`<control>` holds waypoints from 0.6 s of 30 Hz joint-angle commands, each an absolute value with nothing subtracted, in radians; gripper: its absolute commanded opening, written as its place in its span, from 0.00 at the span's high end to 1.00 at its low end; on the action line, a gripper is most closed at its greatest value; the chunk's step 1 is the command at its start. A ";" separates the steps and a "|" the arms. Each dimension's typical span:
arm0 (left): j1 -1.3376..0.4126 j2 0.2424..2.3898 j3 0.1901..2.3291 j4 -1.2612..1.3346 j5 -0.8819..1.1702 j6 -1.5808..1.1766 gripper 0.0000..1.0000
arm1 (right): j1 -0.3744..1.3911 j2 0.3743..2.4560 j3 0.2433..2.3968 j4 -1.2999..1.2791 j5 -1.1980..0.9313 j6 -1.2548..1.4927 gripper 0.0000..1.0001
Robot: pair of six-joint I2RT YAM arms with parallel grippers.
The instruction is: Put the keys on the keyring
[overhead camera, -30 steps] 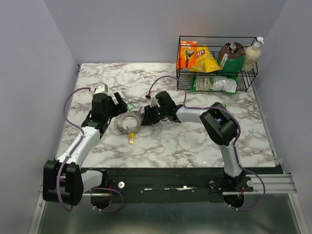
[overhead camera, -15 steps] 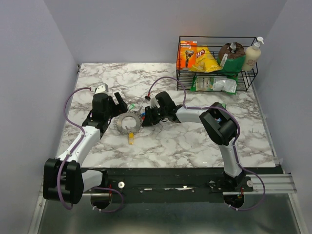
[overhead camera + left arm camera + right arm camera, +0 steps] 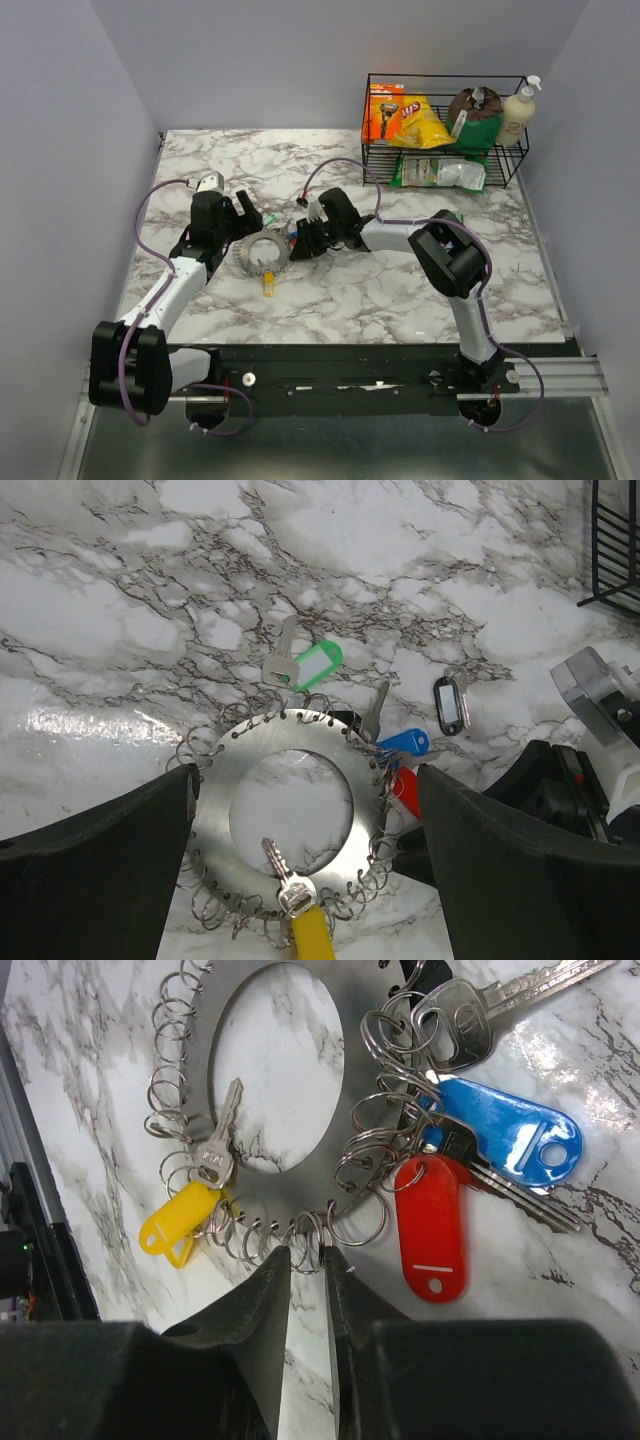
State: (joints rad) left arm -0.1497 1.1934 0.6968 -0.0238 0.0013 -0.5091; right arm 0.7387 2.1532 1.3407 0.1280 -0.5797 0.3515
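On marble table, keyring, keys, Lay's bag

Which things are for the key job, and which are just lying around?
For the job: keyring, green key, blue key, red key, yellow key, black key.
Just lying about: wire basket, chip bag, soap bottle.

The white marbled worktop carries the keyring lying flat near its middle. A yellow-tagged key lies at the ring's near edge, a blue-tagged key and a red-tagged key at its right side, and a green-tagged key just beyond its far edge. A dark oval tag lies nearby, and a wire basket stands in the far right corner.
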 commanded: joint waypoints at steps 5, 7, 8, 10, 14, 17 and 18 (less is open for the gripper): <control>-0.144 1.193 0.698 -0.006 0.018 -0.497 0.01 | 0.747 2.198 1.374 0.158 -0.618 0.368 0.82; -0.143 1.193 0.696 -0.006 0.018 -0.497 0.01 | 0.747 2.198 1.373 0.161 -0.627 0.368 0.92; -0.143 1.192 0.698 -0.006 0.018 -0.497 0.01 | 0.747 2.197 1.370 0.166 -0.630 0.368 0.94; -0.143 1.193 0.696 -0.005 0.018 -0.499 0.01 | 0.747 2.189 1.364 0.175 -0.635 0.365 0.99; -0.143 1.187 0.695 -0.005 0.018 -0.497 0.01 | 0.747 2.158 1.322 0.207 -0.643 0.350 0.99; -0.143 1.180 0.690 -0.005 0.018 -0.495 0.01 | 0.747 2.134 1.298 0.238 -0.650 0.336 0.99; -0.143 1.178 0.689 -0.005 0.018 -0.497 0.01 | 0.746 2.126 1.281 0.253 -0.650 0.334 0.99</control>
